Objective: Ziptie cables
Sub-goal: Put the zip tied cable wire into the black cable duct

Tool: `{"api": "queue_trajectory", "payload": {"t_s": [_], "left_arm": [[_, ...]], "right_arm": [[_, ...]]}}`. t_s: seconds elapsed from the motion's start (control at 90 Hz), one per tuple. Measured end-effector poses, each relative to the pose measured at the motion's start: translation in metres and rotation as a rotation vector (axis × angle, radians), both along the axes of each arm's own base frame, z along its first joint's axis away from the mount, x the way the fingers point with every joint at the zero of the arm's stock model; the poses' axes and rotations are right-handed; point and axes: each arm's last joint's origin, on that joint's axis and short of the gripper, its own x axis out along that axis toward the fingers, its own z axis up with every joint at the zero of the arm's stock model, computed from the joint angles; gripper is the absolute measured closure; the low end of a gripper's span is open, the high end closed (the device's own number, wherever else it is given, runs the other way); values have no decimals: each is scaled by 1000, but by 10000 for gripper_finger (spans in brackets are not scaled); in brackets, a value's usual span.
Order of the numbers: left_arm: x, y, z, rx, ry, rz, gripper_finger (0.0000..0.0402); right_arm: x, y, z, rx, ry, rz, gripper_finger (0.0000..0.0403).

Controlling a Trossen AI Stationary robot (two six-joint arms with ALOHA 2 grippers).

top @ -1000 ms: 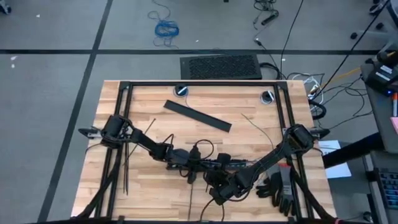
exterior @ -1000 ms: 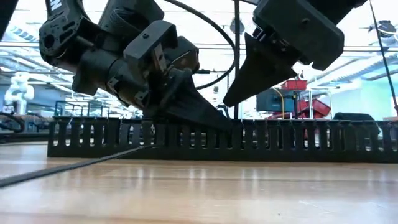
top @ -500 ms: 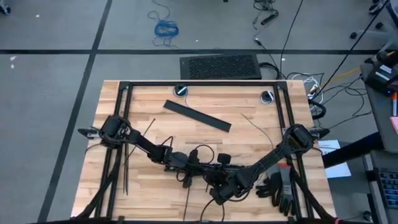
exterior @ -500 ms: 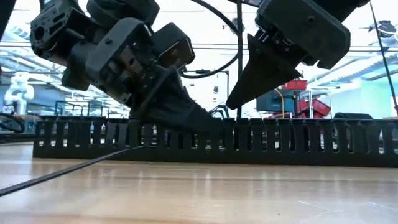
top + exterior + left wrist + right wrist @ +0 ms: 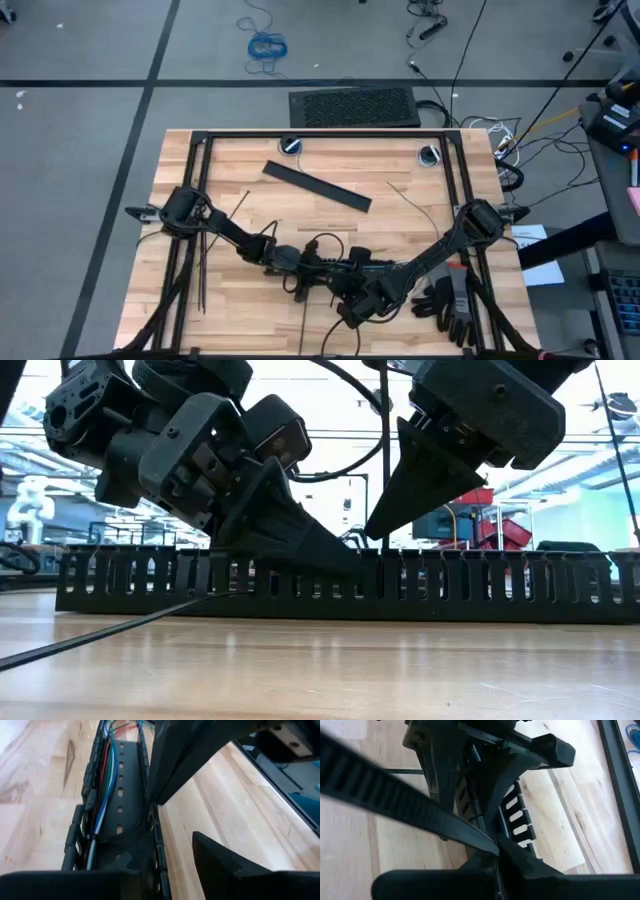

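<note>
Both arms meet low over the near middle of the wooden table (image 5: pixel 400 215), above a black slotted cable duct (image 5: pixel 470 588) that lies along the table's near part.

The left gripper (image 5: pixel 300 545) reaches down into the duct. In the left wrist view its fingers (image 5: pixel 225 865) stand clearly apart, one inside the channel and the other outside its wall, over the wood. Whether they touch the duct wall cannot be told.

The cables (image 5: pixel 102 780), blue, green and red wires among them, lie lengthwise inside the duct, against one side wall, just ahead of the left gripper.

The right gripper (image 5: pixel 385 510) hangs just right of the left one, its tip close above the duct's top edge. In the right wrist view its fingers are pressed together on a ziptie (image 5: pixel 405 802), a ribbed black strip that runs out from the fingertips across the view.

More zipties (image 5: pixel 203 265) lie on the table's left side, beside the left arm's base. A flat black bar (image 5: pixel 317 186) lies slanted on the far half of the table. Black gloves (image 5: pixel 450 300) rest at the near right.
</note>
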Motion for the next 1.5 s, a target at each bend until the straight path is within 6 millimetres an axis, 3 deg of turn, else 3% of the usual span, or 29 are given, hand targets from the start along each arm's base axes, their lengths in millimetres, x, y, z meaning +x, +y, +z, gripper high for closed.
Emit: {"api": "queue_trajectory", "payload": {"t_s": [1.089,1.5], "left_arm": [[5,3,9,145,-124,92,276],[10,7,10,153,-125,100,276]], "right_arm": [[-3,0,0,-21,-3,-30,403],[-7,-8,-2,-41,-16,-139,403]]}}
